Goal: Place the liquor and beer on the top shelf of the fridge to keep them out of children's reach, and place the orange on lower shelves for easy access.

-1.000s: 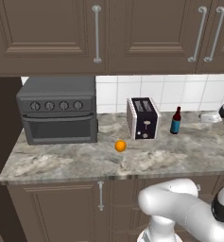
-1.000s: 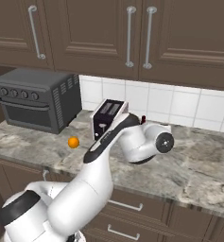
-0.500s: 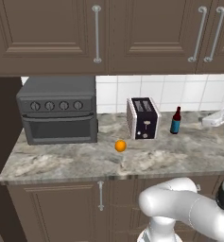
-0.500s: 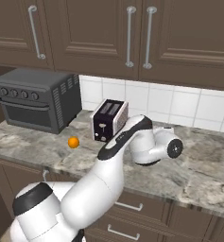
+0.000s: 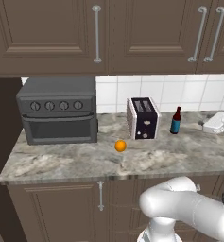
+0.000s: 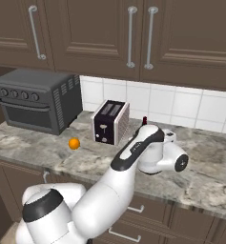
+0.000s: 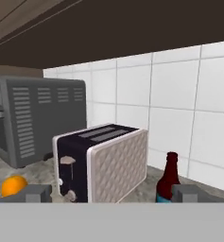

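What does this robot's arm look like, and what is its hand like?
The arm is glossy white with rounded, tube-like segments and dark grey to black bands and caps at the joints. The hand ends in two small, blocky grey finger tips. No cables show.

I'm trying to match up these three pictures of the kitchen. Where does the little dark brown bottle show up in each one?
Left base view: the beer stands on the counter right of centre, just right of the toaster.
Right base view: just its reddish top peeks above the white arm, right of the toaster.
Hand view: low and right of centre, again right of the toaster.
Shared landmark: the toaster, always on the bottle's left.
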### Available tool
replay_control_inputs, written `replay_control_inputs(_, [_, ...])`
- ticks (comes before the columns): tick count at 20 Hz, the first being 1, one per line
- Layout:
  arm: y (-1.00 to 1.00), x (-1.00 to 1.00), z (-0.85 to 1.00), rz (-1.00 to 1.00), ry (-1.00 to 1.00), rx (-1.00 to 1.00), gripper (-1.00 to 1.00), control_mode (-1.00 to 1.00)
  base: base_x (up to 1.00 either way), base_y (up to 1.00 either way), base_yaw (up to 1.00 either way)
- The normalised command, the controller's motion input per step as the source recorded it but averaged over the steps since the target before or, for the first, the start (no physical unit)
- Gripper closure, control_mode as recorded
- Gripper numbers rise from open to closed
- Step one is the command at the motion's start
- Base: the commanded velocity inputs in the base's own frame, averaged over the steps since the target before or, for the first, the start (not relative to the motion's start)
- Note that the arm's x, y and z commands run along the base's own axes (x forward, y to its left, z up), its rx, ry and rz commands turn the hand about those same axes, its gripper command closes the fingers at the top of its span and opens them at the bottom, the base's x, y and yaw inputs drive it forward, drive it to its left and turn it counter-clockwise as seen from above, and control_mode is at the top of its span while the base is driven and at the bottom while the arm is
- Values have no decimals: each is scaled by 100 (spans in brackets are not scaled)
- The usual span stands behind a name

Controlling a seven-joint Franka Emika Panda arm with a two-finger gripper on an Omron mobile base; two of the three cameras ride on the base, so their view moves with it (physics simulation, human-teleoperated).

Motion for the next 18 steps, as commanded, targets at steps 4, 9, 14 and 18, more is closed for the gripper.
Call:
replay_control_inputs(4, [8,8,0,8,-10,0,-100,-100,0,0,0])
replay_control_inputs(9, [13,10,0,6,-1,0,-100,-100,0,0,0])
replay_control_inputs(14, [2,19,0,8,0,0,-100,-100,0,0,0])
replay_control_inputs(18, [0,29,0,7,0,0,-100,-100,0,0,0])
